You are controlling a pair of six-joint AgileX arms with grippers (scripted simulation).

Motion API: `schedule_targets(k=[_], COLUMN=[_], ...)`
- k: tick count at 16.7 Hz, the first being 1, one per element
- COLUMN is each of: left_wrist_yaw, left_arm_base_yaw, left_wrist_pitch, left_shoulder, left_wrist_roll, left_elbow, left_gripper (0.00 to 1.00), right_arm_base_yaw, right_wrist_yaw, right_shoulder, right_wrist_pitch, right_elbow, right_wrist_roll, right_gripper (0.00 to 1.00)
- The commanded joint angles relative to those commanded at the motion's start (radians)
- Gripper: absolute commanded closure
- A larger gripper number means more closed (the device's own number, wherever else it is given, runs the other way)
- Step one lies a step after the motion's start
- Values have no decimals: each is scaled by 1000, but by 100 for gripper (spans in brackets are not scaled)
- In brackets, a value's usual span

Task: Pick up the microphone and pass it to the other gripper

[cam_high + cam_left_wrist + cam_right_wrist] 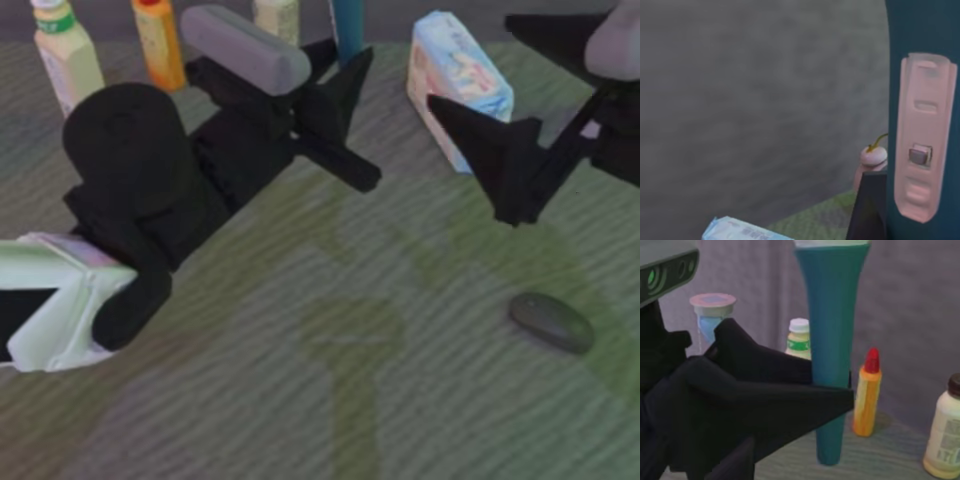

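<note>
Around your work: bottles along the far edge, a blue-white packet [460,85] far right of centre, a dark mouse [551,322] near right. Your left gripper [345,95] reaches far centre, fingers clamped on the microphone [830,355], held upright off the green mat [330,380]. Your right gripper [500,160] hovers beside the packet, fingers spread, holding nothing

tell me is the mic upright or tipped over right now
Upright. In the right wrist view the microphone stands vertical, handle tapering down, clamped in the left gripper; its lower tip seems to hang above the table.
</note>
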Motion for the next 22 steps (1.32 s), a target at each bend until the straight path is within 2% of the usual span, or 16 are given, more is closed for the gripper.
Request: schedule_targets(k=[3,9,12,18,22], left_wrist_yaw=[0,0,0,0,0], left_arm_base_yaw=[0,0,0,0,0], left_wrist_pitch=[0,0,0,0,0], left_shoulder=[0,0,0,0,0], left_wrist_roll=[0,0,0,0,0], left_elbow=[0,0,0,0,0], left_gripper=[100,100,100,100,100], right_arm_base_yaw=[30,28,59,152,166], right_wrist_yaw=[-32,-31,-4,93,106], right_shoulder=[71,74,147,415,442], right_wrist_pitch=[33,34,50,95,100], right_elbow=[54,56,122,333,360], right_wrist_roll=[-6,-6,-5,-2,-1], right_gripper=[0,0,0,0,0])
